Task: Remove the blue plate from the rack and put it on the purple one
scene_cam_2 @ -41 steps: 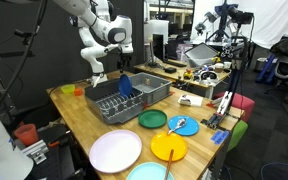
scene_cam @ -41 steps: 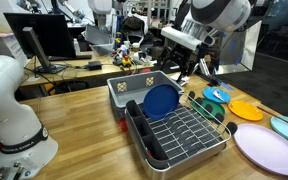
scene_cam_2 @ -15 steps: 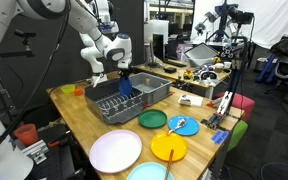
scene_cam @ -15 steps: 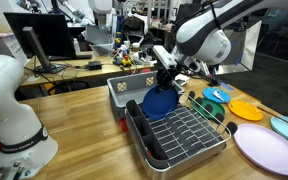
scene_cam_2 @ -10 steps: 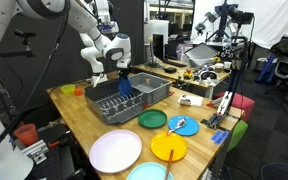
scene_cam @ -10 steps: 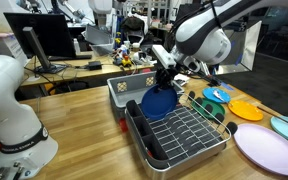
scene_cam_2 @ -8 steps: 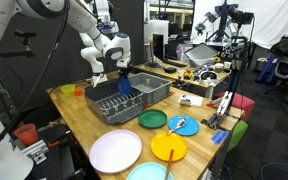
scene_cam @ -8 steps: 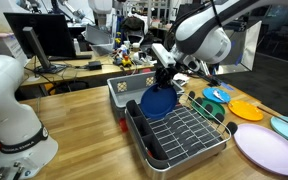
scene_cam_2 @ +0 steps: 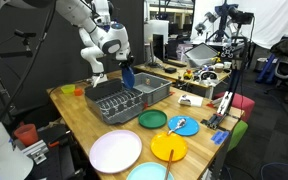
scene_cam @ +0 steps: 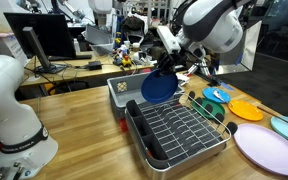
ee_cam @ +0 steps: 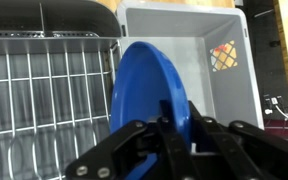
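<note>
My gripper (ee_cam: 181, 130) is shut on the rim of the blue plate (ee_cam: 149, 85), which stands on edge between the fingers. In both exterior views the blue plate (scene_cam: 159, 87) (scene_cam_2: 128, 75) hangs in the air, clear of the rack (scene_cam: 180, 132) (scene_cam_2: 112, 103), above the rack's far end by the grey tub. The gripper (scene_cam: 169, 68) holds it from the top. The purple plate (scene_cam: 267, 148) (scene_cam_2: 116, 151) lies flat on the wooden table, beyond the rack's near end. The wrist view shows the rack (ee_cam: 44, 90) to the left of the held plate.
A grey plastic tub (scene_cam: 127, 90) (ee_cam: 184, 15) stands against the rack's far end. Orange (scene_cam: 246, 110), teal (scene_cam: 216, 95) and pale teal (scene_cam: 287, 125) plates lie beside the purple one. A white robot base (scene_cam: 14, 120) stands at the table's other side.
The gripper has risen with the blue plate. Half a second ago the plate still stood in the rack; now it hangs above it.
</note>
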`<state>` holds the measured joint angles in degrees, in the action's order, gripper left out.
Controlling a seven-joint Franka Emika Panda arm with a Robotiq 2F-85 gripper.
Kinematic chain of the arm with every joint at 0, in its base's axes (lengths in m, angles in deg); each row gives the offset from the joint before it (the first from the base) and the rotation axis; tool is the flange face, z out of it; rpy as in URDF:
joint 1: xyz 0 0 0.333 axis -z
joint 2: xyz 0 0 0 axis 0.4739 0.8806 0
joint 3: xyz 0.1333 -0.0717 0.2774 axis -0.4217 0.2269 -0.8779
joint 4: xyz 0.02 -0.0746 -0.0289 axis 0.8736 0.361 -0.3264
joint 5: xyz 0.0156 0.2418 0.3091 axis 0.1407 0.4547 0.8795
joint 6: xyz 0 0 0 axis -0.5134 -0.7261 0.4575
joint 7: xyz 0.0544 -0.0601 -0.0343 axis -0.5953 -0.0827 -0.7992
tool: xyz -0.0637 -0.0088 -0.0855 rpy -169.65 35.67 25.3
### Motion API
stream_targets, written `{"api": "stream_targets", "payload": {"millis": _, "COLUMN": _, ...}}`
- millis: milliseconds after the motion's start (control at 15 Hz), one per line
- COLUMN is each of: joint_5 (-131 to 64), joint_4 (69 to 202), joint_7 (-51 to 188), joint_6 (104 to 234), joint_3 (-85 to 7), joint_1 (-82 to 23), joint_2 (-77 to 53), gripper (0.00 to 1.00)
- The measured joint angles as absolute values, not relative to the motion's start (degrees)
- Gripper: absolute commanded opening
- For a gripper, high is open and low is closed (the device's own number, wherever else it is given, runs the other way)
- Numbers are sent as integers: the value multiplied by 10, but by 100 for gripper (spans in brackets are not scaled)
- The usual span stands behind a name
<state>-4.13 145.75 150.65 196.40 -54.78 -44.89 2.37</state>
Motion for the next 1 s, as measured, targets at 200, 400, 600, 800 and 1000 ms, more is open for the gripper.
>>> {"api": "stream_targets", "payload": {"millis": 200, "joint_5": -35, "joint_4": 1494, "joint_7": 1515, "joint_6": 1976, "joint_3": -537, "joint_1": -441, "joint_2": -15, "gripper": 5}}
{"api": "stream_targets", "payload": {"millis": 400, "joint_5": -49, "joint_4": 1550, "joint_7": 1547, "joint_6": 2004, "joint_3": -500, "joint_1": -445, "joint_2": -65, "gripper": 5}}
{"api": "stream_targets", "payload": {"millis": 600, "joint_5": -136, "joint_4": 1614, "joint_7": 1631, "joint_6": 2029, "joint_3": -426, "joint_1": -476, "joint_2": -118, "gripper": 5}}
{"api": "stream_targets", "payload": {"millis": 800, "joint_5": -297, "joint_4": 1670, "joint_7": 1768, "joint_6": 2032, "joint_3": -285, "joint_1": -548, "joint_2": -158, "gripper": 5}}
{"api": "stream_targets", "payload": {"millis": 1000, "joint_5": -460, "joint_4": 1665, "joint_7": 1899, "joint_6": 1992, "joint_3": -140, "joint_1": -620, "joint_2": -165, "gripper": 5}}
